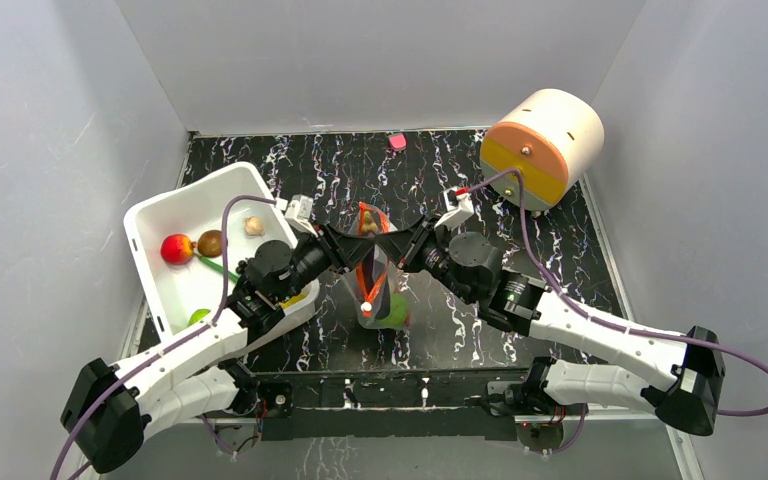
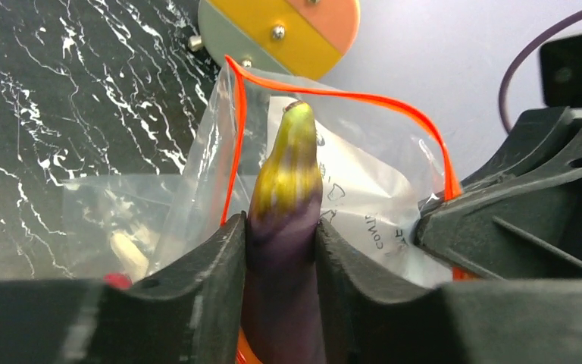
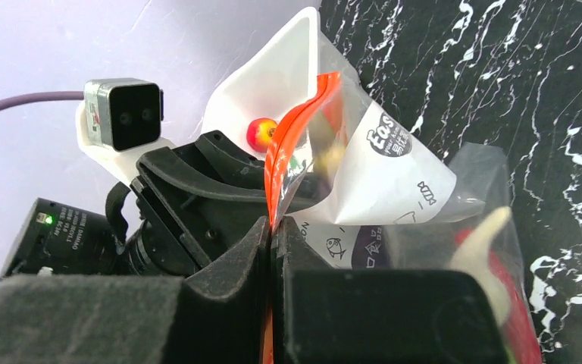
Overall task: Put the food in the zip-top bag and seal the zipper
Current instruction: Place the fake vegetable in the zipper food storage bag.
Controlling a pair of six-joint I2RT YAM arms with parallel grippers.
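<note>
My left gripper (image 2: 282, 226) is shut on the purple eggplant (image 2: 288, 171), whose green-yellow tip points into the open mouth of the zip-top bag (image 2: 364, 197). The bag (image 1: 378, 285) stands upright at the table's middle, between the two grippers. My right gripper (image 3: 274, 226) is shut on the bag's orange-red zipper (image 3: 292, 144) and holds that edge up. A green round fruit (image 1: 396, 316) and a red-and-white item (image 3: 492, 250) lie inside the bag. The red apple (image 1: 176, 248) lies in the white tub. From above, the left gripper (image 1: 348, 246) and right gripper (image 1: 400, 243) flank the bag's mouth.
The white tub (image 1: 160, 212) at the left also holds a brown item (image 1: 210, 242), a beige item (image 1: 253, 226) and a green piece (image 1: 198, 317). A cream and orange cylinder (image 1: 542, 148) stands at the back right. A small pink thing (image 1: 397, 142) lies by the back wall.
</note>
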